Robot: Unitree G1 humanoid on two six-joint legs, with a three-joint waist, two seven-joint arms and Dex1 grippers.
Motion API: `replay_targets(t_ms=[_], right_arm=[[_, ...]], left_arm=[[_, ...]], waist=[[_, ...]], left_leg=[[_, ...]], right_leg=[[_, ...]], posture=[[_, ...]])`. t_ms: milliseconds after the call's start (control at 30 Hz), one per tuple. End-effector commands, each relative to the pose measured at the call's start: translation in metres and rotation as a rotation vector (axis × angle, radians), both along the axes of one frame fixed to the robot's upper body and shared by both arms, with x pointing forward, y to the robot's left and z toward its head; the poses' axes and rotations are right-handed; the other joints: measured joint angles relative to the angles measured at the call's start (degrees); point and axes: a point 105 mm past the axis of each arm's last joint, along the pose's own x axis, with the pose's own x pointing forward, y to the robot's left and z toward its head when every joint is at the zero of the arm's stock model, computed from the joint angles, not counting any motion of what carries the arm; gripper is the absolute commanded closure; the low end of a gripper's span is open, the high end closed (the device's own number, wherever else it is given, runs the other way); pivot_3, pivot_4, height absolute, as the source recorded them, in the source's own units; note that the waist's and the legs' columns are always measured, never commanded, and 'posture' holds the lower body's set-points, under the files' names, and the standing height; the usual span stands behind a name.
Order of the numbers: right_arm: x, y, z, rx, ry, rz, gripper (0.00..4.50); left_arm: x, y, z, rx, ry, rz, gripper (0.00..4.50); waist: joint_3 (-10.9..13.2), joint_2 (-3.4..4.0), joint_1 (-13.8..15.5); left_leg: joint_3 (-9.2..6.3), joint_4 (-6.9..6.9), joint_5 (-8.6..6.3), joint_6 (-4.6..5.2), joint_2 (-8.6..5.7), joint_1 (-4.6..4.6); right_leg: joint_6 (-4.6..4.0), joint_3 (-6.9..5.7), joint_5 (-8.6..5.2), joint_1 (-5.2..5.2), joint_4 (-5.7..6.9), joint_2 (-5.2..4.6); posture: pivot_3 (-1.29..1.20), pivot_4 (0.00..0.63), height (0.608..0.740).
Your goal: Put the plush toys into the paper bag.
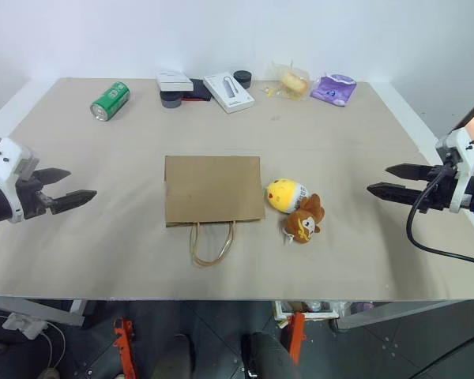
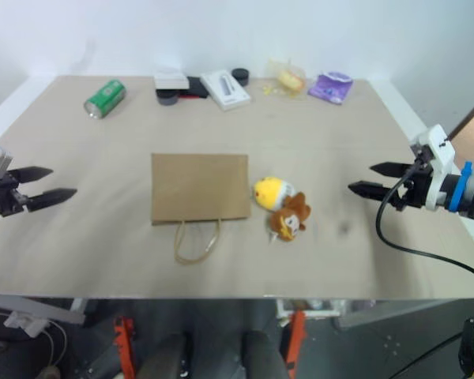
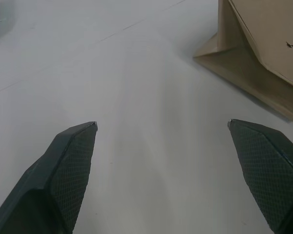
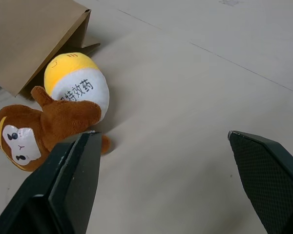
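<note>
Paper bag [image 1: 213, 189] handles face the worktop's near edge; both grippers apart, empty: right gripper [image 1: 389, 180] should approach the plush toys [image 1: 296, 207] low

1. The yellow toy [image 4: 77, 83] bears dark Chinese characters on its white belly, reading about "特效药"; the first part is hidden behind the brown toy [image 4: 44, 127].
2. The green can [image 1: 110, 101] has white markings, too small to read.

Back-edge wrapped yellow item [image 1: 291, 81] too small to identify.
</note>
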Motion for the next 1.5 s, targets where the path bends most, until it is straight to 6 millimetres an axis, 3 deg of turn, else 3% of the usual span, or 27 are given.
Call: replay_targets(t_ms=[33,500,800,833,967,1100,1167,1267,1400,1500], right_arm=[[-0.001,0.001,0.013,-0.003,-0.041,0.01,0.0],[-0.006,-0.005,0.014,0.024,-0.023,-0.027,0.0],[-0.008,0.003,0.018,0.051,-0.057,0.015,0.0],[-0.011,0.01,0.022,0.059,-0.074,0.06,0.0],[-0.044,0.07,0.055,0.154,-0.11,0.375,0.0],[-0.062,0.109,0.063,0.104,-0.148,0.542,0.0],[-0.069,0.12,0.061,0.074,-0.153,0.609,0.0],[-0.078,0.134,0.062,0.06,-0.172,0.677,0.0],[-0.086,0.146,0.069,0.086,-0.209,0.727,0.0],[-0.09,0.151,0.07,0.09,-0.218,0.741,0.0]], left_arm=[[-0.002,0.004,0.016,0.01,-0.056,0.008,0.08],[0.003,0.009,0.014,-0.002,-0.036,0.034,0.08],[0.008,-0.007,0.009,0.021,-0.05,-0.035,0.08],[0.009,-0.015,0.011,0.036,-0.083,-0.064,0.08],[0.008,-0.061,0.021,0.139,-0.307,-0.251,0.08],[-0.001,-0.097,0.023,0.285,-0.531,-0.395,0.08],[-0.006,-0.112,0.023,0.353,-0.66,-0.454,0.08],[-0.02,-0.128,-0.001,0.509,-0.783,-0.607,0.08],[-0.025,-0.137,-0.034,0.624,-0.902,-0.704,0.08],[-0.02,-0.141,-0.038,0.638,-1.008,-0.69,0.08]], waist=[[0.0,0.0,0.0],[0.0,0.0,-0.01],[-0.01,0.0,-0.03],[-0.01,0.0,-0.01],[-0.01,0.0,0.04],[-0.03,-0.03,0.04],[-0.04,-0.02,0.18],[-0.04,-0.03,0.18],[-0.05,-0.02,0.2],[-0.06,-0.05,0.26]], left_leg=[[0.02,0.0,0.0,0.0,0.0,0.0],[0.54,0.14,0.0,0.0,0.0,0.07],[0.73,0.29,0.0,0.0,0.0,0.08],[0.74,0.31,0.0,0.0,0.0,0.08],[0.76,0.38,0.0,0.0,0.01,0.07],[0.77,0.48,0.0,0.0,0.06,0.09],[0.8,0.53,0.0,0.0,0.06,0.11],[0.93,0.67,0.0,0.0,0.06,0.13],[1.14,0.87,0.0,0.01,0.07,0.15],[1.25,1.01,0.02,0.04,0.1,0.13]], right_leg=[[0.01,0.02,0.0,0.0,0.0,0.0],[0.35,0.72,0.21,-0.08,0.01,0.08],[0.51,1.04,0.37,-0.08,0.02,0.15],[0.54,1.08,0.39,-0.08,0.03,0.17],[0.65,1.24,0.46,-0.08,0.08,0.23],[0.66,1.3,0.53,-0.05,0.1,0.32],[0.64,1.32,0.53,-0.02,0.1,0.3],[0.6,1.45,0.55,0.0,0.09,0.29],[0.52,1.66,0.63,0.01,0.09,0.25],[0.57,1.7,0.76,0.02,0.09,0.23]], posture=[[0.0,0.15,0.74],[0.0,0.15,0.74],[0.0,0.15,0.74],[0.0,0.15,0.74],[0.0,0.15,0.74],[0.0,0.15,0.74],[0.0,0.15,0.74],[0.0,0.15,0.74],[0.0,0.15,0.74],[0.0,0.15,0.74]])
